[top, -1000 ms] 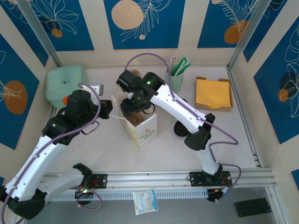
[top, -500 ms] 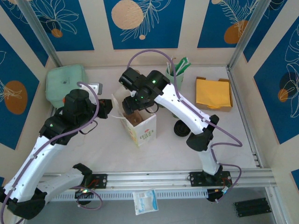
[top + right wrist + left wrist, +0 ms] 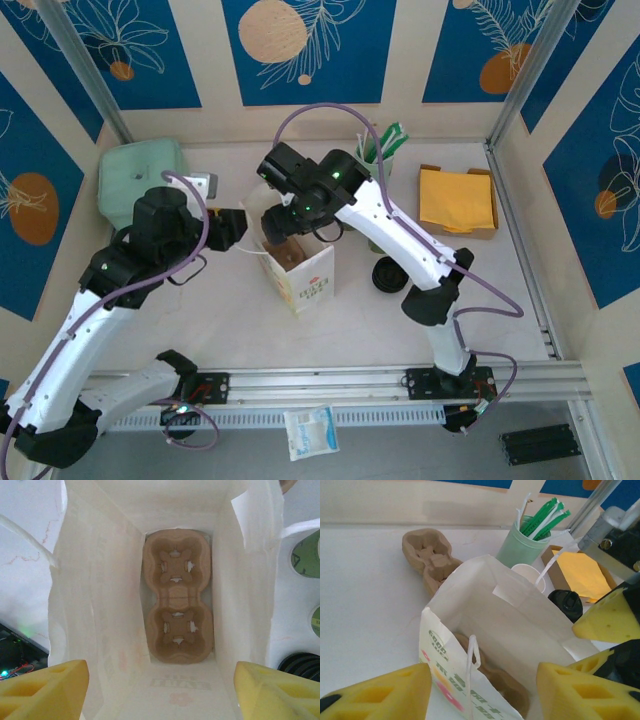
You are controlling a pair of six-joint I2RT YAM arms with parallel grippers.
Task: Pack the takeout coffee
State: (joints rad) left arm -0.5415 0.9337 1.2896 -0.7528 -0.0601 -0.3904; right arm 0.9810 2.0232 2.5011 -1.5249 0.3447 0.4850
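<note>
The right gripper (image 3: 160, 687) hangs over the open mouth of the paper bag (image 3: 100, 605). Its 2 yellow pads are spread wide to either side of the opening and nothing is between them. Looking straight down the bag, a brown pulp carrier (image 3: 176, 600) lies flat on the bottom with its 2 wells empty. Its long axis runs along the length of the bag.

The left gripper (image 3: 477, 695) is also spread wide and holds nothing. It sits just beside the bag's near rim, and I cannot tell whether either pad touches the paper.

The takeout coffee (image 3: 388, 274) stands on the table (image 3: 250, 320) on the robot's right side of the bag. It is apart from the bag and near the right arm's lower link. It is upright, so its long axis is vertical, and the dark disc in the top view is a separate object.

I judge that the carrier step is done and the coffee step has not begun. The next move calls for the right gripper to lift clear of the bag mouth and swing right to the coffee. It should close on the paper wall below the rim. The cup must stay vertical on the way, then go down into 1 well. The left gripper is well placed to hold the bag mouth open.
</note>
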